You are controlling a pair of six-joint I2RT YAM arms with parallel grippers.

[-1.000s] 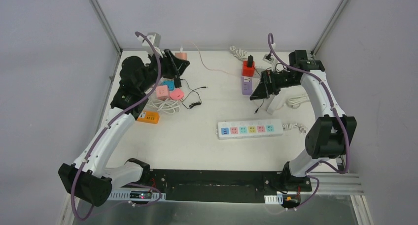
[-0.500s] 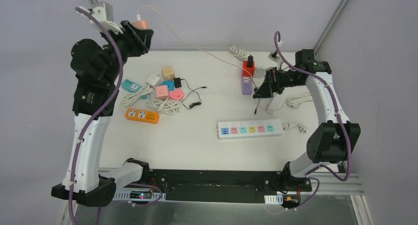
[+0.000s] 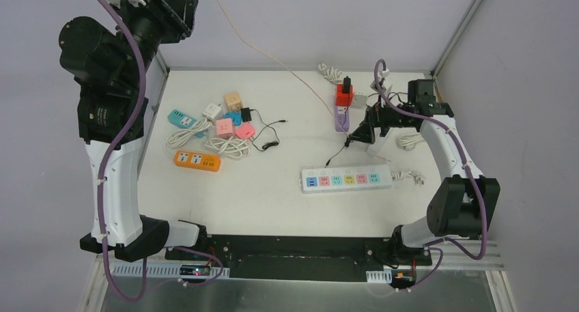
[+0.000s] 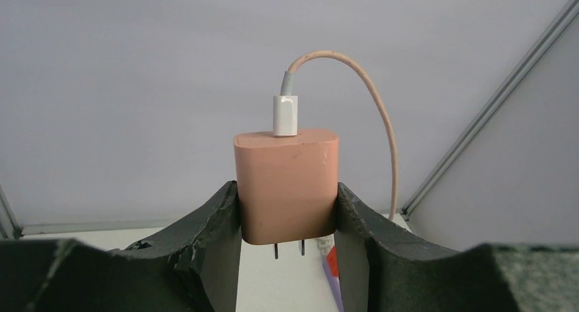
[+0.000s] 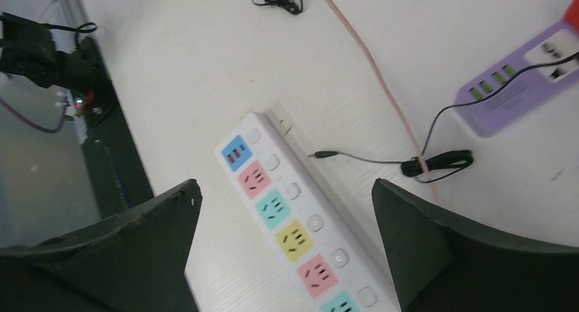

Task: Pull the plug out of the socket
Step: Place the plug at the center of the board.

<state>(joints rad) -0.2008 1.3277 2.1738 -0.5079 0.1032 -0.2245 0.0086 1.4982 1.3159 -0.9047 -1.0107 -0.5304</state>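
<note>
1. Since a second ago my left arm has swung up from the back of the desk (image 3: pixel 273 203) to high above its left corner, carrying the plug (image 4: pixel 285 168) with it; the right arm has only shifted a little
2. At the left end effector (image 4: pixel 287 197) the jaws are partly closed, clamped on both flanks of the salmon plug, which hangs in mid-air well above the desk with two bare prongs showing underneath, in no socket
3. Its pink cable (image 4: pixel 386 128) loops off the top and trails down across the desk toward the purple strip (image 5: pixel 519 93)
4. I judge the pull itself done; what's left is bringing the plug down and letting go, slowly, since the cable could drag on things near the strips
5. Over at the right end effector (image 5: pixel 283 189) the jaws are spread fully, holding nothing, hovering above the white power strip (image 5: pixel 287 238)
6. Writing: I can read no brand or label; the plug is plain, and the strips show only coloured socket faces
</note>
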